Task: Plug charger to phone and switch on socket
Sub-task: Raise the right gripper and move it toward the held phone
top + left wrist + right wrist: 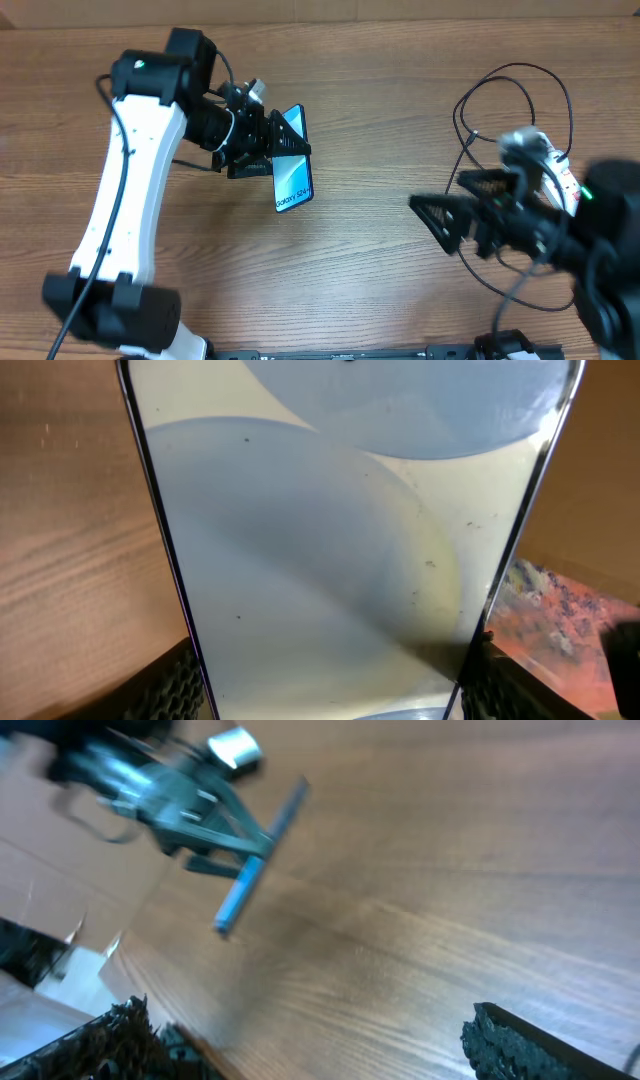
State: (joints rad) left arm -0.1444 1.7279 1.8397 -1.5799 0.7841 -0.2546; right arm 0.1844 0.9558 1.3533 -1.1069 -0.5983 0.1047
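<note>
My left gripper (262,150) is shut on the phone (293,182) and holds it lifted and tilted above the table at centre left, its blue screen with dark text facing up. In the left wrist view the phone (320,540) fills the frame between the fingers (330,685). The right wrist view shows the phone (250,875) edge-on. My right gripper (450,205) is open and empty at the right, its fingers (310,1030) wide apart over bare wood. The charger's black cable (515,70) loops at the back right; its plug is not discernible. The white socket (545,155) is mostly hidden under the right arm.
The wooden table (380,110) spans the whole view. The robots' own black cables trail near each arm. A cardboard edge (60,890) shows at the left of the right wrist view.
</note>
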